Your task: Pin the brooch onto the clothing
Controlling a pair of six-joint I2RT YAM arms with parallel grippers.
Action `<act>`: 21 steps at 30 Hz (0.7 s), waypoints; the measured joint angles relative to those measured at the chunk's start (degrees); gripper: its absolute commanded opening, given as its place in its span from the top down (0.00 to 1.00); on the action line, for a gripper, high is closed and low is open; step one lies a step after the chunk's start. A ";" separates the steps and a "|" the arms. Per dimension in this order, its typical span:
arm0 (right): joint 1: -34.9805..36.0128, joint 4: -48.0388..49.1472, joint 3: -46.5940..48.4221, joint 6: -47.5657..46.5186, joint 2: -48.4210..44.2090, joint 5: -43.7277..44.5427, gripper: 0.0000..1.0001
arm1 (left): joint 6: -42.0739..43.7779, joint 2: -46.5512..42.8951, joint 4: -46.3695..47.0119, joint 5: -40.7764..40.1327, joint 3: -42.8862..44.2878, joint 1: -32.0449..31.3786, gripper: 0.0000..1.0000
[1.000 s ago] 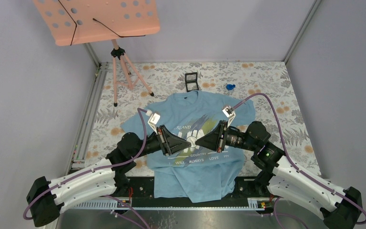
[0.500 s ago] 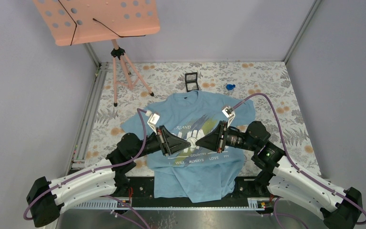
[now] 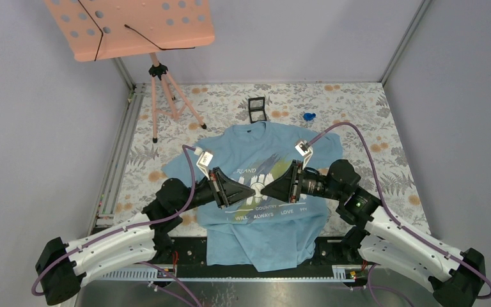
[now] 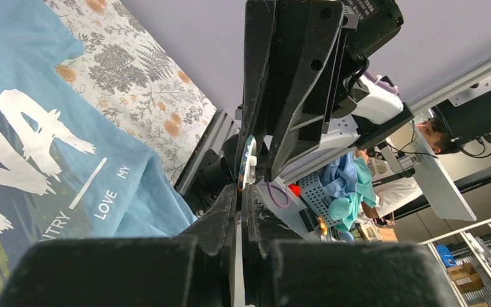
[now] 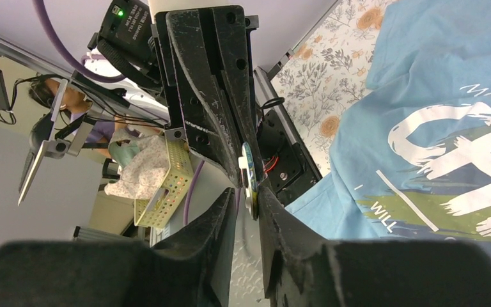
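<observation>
The light blue T-shirt (image 3: pixel 256 246) lies flat on the floral cloth, its white lettering also showing in the left wrist view (image 4: pixel 32 134) and the right wrist view (image 5: pixel 435 83). My left gripper (image 3: pixel 255 190) and right gripper (image 3: pixel 263 189) meet tip to tip just above the chest print. The brooch, a thin disc seen edge-on (image 4: pixel 248 163) (image 5: pixel 249 179), sits between the tips. My left jaws are almost closed, pinching its edge. My right jaws stand slightly apart around it, with the disc against one finger (image 5: pixel 275 211). From above the brooch shows as a pale round disc.
A pink music stand (image 3: pixel 160 77) stands at the back left. A small black frame (image 3: pixel 256 109) and a small blue trinket (image 3: pixel 308 116) lie on the floral cloth (image 3: pixel 364 109) behind the shirt collar. Metal rails run along the sides.
My right gripper has shifted slightly left, closing in on the left gripper's tips. The left arm and the shirt have not moved.
</observation>
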 measured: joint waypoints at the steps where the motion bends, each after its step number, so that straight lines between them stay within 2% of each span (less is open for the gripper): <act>1: 0.00 0.20 0.04 0.17 0.48 -0.15 0.71 | 0.20 0.04 -0.28 0.00 0.00 0.00 1.00; 9: 0.00 0.55 0.07 0.63 1.84 -0.96 0.76 | 0.44 0.37 -1.38 0.00 0.00 -0.02 1.00; 15: -0.02 0.24 0.09 0.59 2.08 -0.87 0.87 | 0.44 0.37 -1.40 0.04 0.00 -0.02 1.00; 21: -0.02 -2.93 1.44 0.07 3.30 0.33 0.93 | 0.74 0.63 -2.51 0.15 0.00 0.17 1.00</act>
